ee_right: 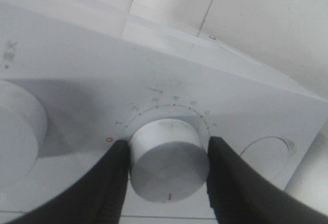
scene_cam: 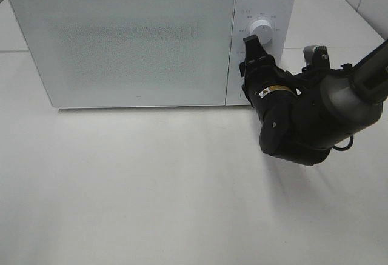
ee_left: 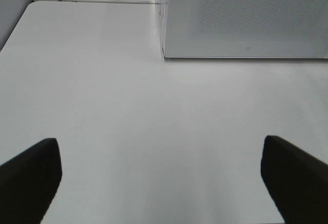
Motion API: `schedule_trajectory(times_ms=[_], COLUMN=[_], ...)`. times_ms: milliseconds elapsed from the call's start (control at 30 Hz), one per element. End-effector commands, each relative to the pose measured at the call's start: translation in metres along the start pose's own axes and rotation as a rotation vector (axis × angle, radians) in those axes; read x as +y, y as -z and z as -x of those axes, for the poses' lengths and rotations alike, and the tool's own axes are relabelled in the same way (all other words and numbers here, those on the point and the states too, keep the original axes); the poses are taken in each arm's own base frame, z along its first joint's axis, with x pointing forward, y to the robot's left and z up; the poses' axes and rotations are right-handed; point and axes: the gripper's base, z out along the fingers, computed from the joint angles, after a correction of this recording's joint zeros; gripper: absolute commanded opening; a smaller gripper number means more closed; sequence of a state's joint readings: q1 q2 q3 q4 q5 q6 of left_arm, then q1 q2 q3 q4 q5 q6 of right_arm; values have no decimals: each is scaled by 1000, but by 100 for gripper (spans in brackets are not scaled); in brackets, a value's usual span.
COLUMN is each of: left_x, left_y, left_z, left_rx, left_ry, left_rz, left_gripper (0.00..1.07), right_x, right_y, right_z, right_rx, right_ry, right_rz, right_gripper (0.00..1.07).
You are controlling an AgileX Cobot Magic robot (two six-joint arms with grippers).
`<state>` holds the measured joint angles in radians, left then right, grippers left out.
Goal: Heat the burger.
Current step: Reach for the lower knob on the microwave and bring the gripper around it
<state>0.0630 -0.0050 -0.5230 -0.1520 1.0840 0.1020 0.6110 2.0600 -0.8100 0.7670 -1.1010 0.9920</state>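
The white bench (scene_cam: 151, 186) carries a white microwave (scene_cam: 121, 40) at its far side, door shut and frosted. The burger cannot be seen in any view. The black right arm (scene_cam: 327, 107) reaches in from the right to the control panel. The left claw (ee_left: 164, 183) hangs spread wide over bare bench near the microwave's left corner. The right claw (ee_right: 168, 180) pinches the lower dial (ee_right: 166, 152), one finger on each side.
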Motion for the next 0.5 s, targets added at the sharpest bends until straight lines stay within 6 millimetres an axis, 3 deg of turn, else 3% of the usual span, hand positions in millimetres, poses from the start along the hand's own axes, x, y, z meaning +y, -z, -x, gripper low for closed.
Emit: schedule_trajectory(times_ms=[33,267,500], left_x=[0,0,0], left_y=[2,2,2], left_z=[-1,-1,-1], left_rx=[-22,-22,-22], left_ry=[3,3,3], left_rz=[-2,-2,-2], left_gripper=[98,98,98], right_x=[36,36,36], right_y=[-4,-4,-4], right_z=[1,1,1], right_rx=[22,52,54], right_ry=[-171,-420,-440], right_rz=[231,229,229], right_gripper=[0,0,0])
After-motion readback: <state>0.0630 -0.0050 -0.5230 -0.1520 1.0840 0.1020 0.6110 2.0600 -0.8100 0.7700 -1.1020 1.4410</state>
